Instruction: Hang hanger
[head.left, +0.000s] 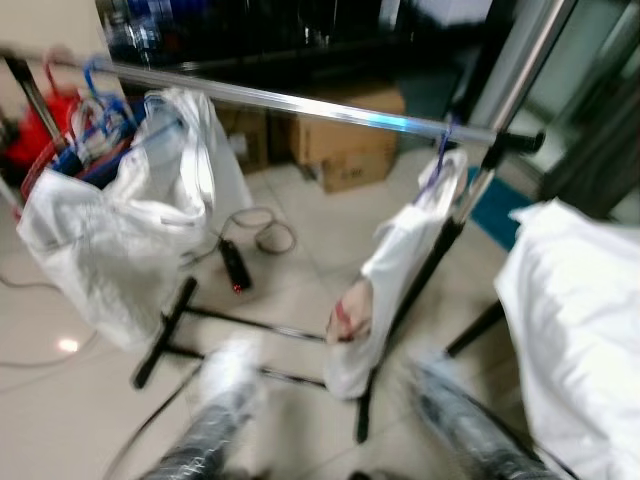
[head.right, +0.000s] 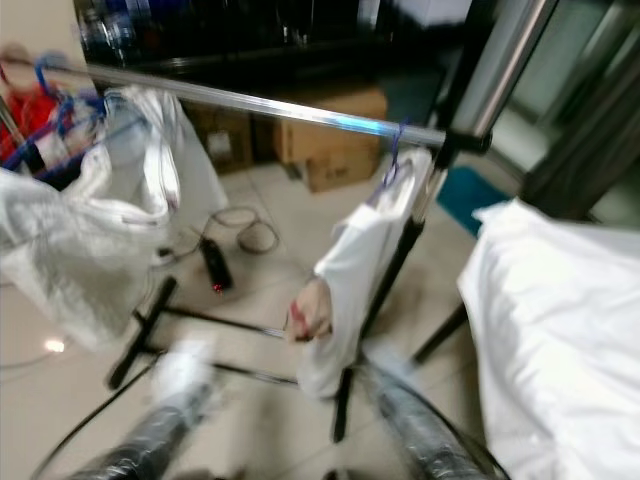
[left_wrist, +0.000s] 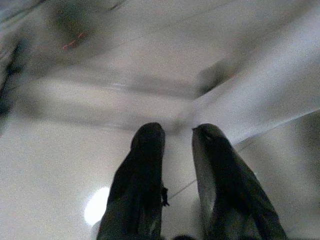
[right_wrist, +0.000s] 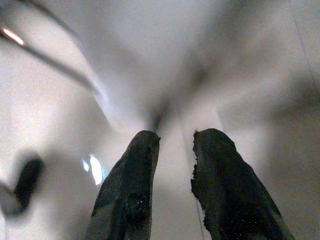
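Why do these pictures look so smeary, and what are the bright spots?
Both eye views are motion-blurred, worst on the arms low down; glare streaks the rail and a light spot sits on the floor. Both wrist views are soft; the left gripper and right gripper stay sharpest.

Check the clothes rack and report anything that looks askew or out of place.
The white garment near the rail's right end hangs lopsided, bunched to one side of its purple hanger. A black power strip and coiled cable lie loose on the floor by the rack's base. The head views are blurred, so finer detail is unclear.
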